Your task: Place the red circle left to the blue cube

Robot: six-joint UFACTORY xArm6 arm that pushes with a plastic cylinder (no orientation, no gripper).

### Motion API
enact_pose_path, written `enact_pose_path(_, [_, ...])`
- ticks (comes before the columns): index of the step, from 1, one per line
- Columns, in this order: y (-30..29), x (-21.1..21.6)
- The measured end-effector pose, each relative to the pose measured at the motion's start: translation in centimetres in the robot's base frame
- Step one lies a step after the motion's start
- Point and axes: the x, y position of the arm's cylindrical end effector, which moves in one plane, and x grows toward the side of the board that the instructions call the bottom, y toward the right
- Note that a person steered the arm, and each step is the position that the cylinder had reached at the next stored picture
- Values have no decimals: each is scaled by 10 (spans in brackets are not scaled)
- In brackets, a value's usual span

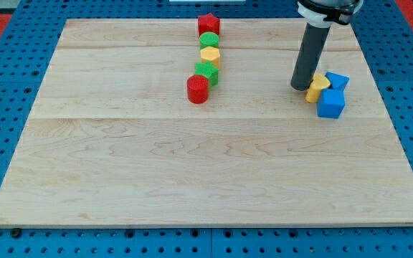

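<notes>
The red circle (198, 89) is a short, round red cylinder with a flat top, standing on the wooden board (192, 172) a little left of the middle, in the upper half of the view. It is the lowest piece of a near-vertical chain: the green star (207, 72) touches it at its upper right, then come the yellow hexagon (210, 54), a green round block (208, 39) and the red star (209, 24) at the board's top edge. My tip (300, 87) is well apart from the red circle, far to the view's right at about the same height; having no jaws, it holds nothing and rests just left of the yellow heart (317, 87). The blue cube (330, 103) sits just right of and below that heart, with a second blue block (337, 81) above it.
</notes>
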Motion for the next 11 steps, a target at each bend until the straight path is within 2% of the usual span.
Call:
enact_pose_path(1, [-7, 54])
enact_pose_path(2, [-57, 106])
enact_pose_path(3, [-179, 101])
enact_pose_path(4, [-244, 54])
enact_pose_path(5, [-234, 2])
enact_pose_path(6, [-198, -10])
enact_pose_path(8, [-146, 48])
enact_pose_path(11, [-113, 89])
